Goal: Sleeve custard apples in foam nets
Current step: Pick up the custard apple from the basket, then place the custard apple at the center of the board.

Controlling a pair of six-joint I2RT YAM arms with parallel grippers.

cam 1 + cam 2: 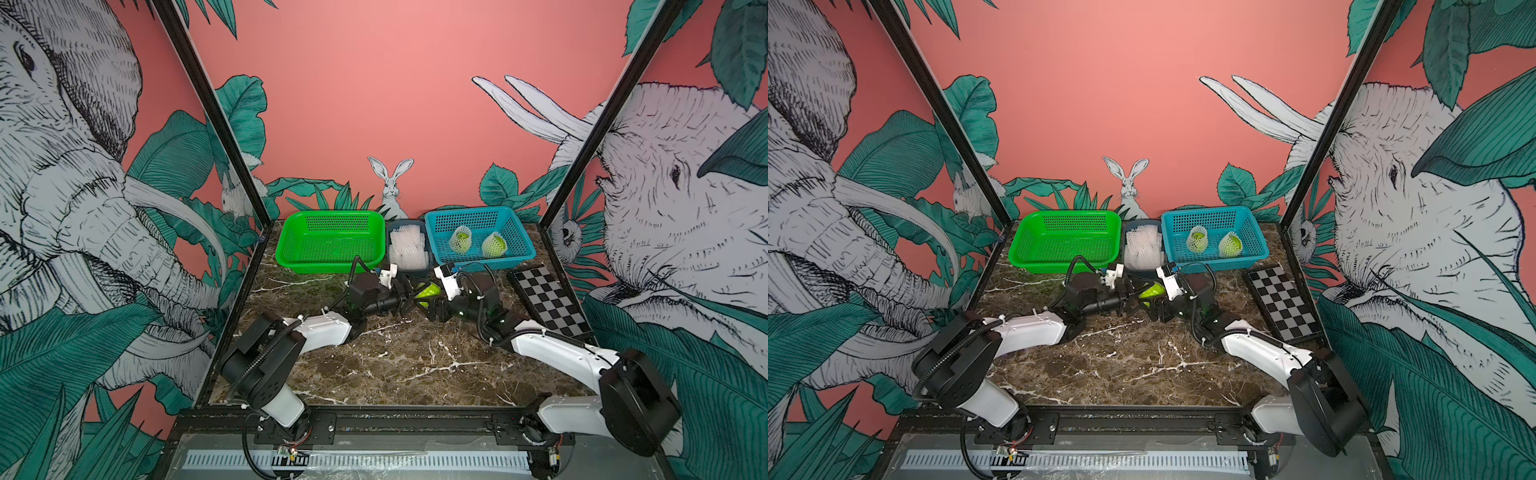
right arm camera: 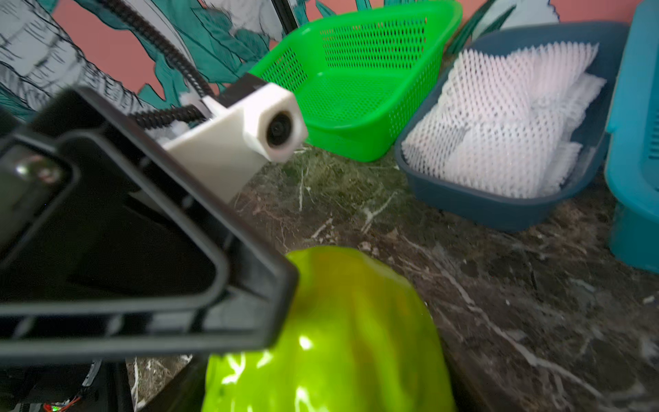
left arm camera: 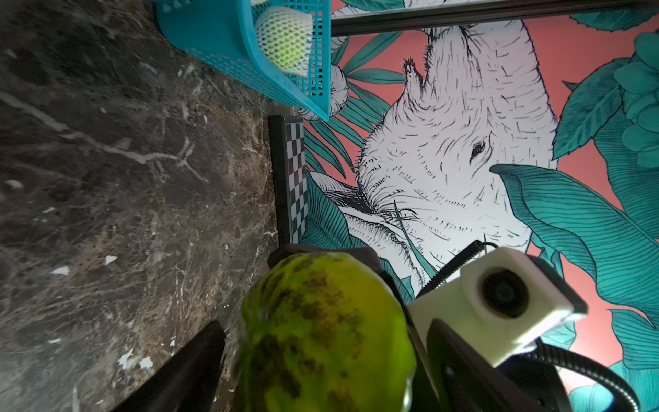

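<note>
**Unsleeved custard apple hangs between your two pincers**

Your arms meet nose to nose over the middle of the desk (image 1: pixel 395 365), with the bare custard apple (image 1: pixel 429 290) between them. As far as both top views tell, it sits clear of the marble. Your left pincer (image 1: pixel 414 297) reaches in from the left and stands spread. In the left wrist view, one of its dark fingers (image 3: pixel 192 364) sits apart from the blotched skin, with desk showing in the gap. Your right pincer (image 1: pixel 433 304) comes in from the opposite side, low against the fruit. Its fingers are hidden, so you cannot tell whether it pinches the fruit or only cradles it.

Seen from the left wrist, the fruit looks slightly oblong. Its longer axis seems to run outward along the left pincer's reach, toward the right arm.

The foam nets (image 1: pixel 408 247) lie straight beyond the fruit toward the back wall. They are heaped in a grey-blue tray (image 2: pixel 499 210) between the green basket (image 1: pixel 332 214) and the blue basket (image 1: pixel 478 212). Both pincers are about equally near that tray. Two sleeved custard apples (image 1: pixel 461 240) lie in the blue basket, and the green basket shows nothing inside.

By these frames this looks like a hand-off, and your left arm seems the freer one to go for a net.
</note>
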